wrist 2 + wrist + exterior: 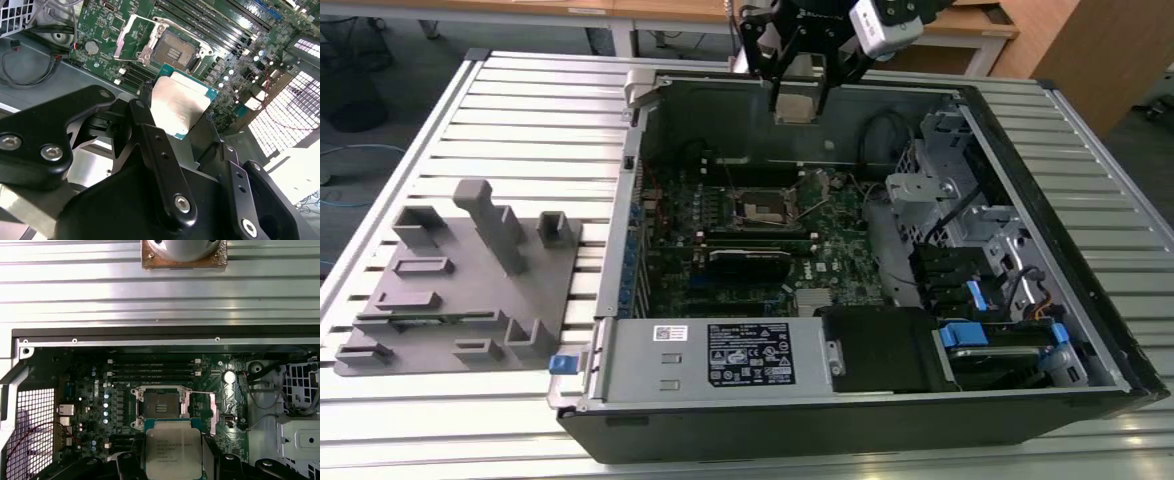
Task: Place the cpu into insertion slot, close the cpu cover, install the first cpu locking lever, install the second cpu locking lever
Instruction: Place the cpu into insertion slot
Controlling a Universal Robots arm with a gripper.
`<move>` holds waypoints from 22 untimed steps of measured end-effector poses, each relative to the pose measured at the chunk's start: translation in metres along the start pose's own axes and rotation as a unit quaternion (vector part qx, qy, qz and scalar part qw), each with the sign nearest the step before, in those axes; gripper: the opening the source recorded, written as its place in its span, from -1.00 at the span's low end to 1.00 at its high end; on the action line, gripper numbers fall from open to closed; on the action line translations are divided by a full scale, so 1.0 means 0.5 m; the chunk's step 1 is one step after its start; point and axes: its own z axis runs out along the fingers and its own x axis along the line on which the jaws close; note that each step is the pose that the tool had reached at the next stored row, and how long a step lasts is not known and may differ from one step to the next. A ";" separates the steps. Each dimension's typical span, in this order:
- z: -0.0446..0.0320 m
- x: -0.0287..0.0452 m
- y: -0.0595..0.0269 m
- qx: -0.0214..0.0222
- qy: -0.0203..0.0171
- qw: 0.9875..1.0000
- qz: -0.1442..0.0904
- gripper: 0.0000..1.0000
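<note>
1. Gripping the chip (173,447) by its edges, the gripper (798,100) hangs above the open computer case (881,430).
2. The socket (160,405) lies empty underneath (nothing seated yet).
3. The cover (150,50) stands raised, so seating the chip, closing the cover and setting both levers all seem left to do.

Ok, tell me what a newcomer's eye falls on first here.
The big open computer case on the slatted table dominates the exterior view, its green board exposed. Over the case's far edge the gripper holds the cpu, its silver top showing in both wrist views. Close by on the board, the insertion slot lies uncovered.
</note>
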 end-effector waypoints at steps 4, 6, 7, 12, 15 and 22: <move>0.005 0.000 0.000 0.000 0.000 1.000 0.000 0.08; 0.005 0.000 0.000 0.000 0.000 1.000 0.000 0.08; 0.005 0.000 -0.001 0.000 0.000 1.000 0.000 0.08; 0.008 0.000 -0.001 0.000 0.000 1.000 0.000 0.08; 0.013 0.000 -0.001 0.000 0.000 1.000 0.000 0.08; 0.013 0.000 -0.001 0.000 0.000 1.000 0.000 0.08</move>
